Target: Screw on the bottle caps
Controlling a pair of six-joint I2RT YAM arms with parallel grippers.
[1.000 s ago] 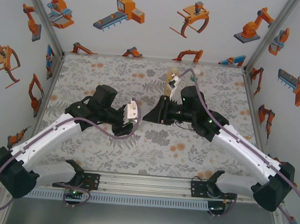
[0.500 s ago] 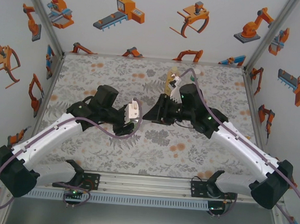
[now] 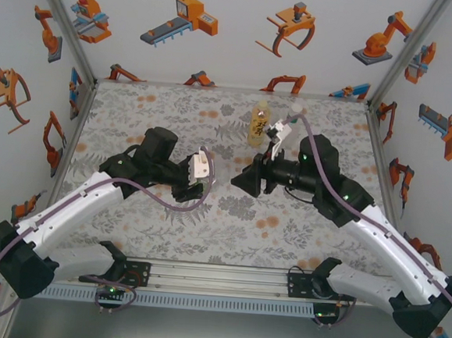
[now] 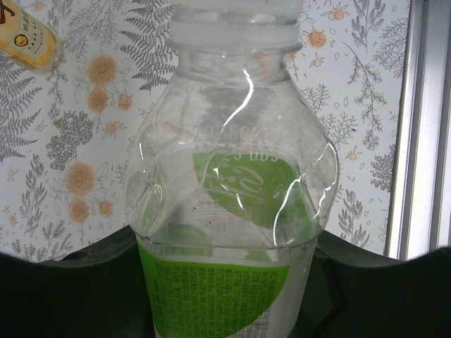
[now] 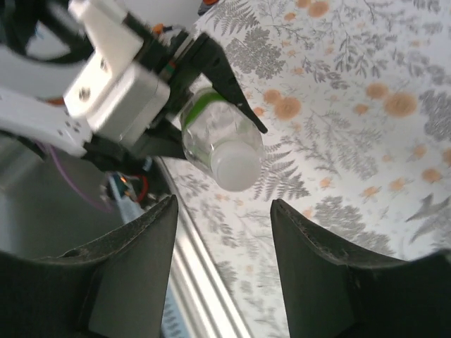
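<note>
My left claw is clamped on the clear bottle with the white-and-green label. Its dark fingers press the lower body from both sides and hold the bottle off the floral bench, neck end pointing toward my other arm. A pale bottle cap sits on that neck; in the left wrist view it shows at the top edge, above the clear shoulder and the green leaf of the label. My right claw stands with its jaws apart and nothing between them, facing the cap head-on but apart from it, the round white top framed in the gap between the two black fingers. From above, the two claws meet nose to nose near the middle of the bench with a short gap between them, the right one just beyond the bottle's capped end. Behind them, toward the far wall, the yellow bottle stands upright on the print, well apart from both claws.
</note>
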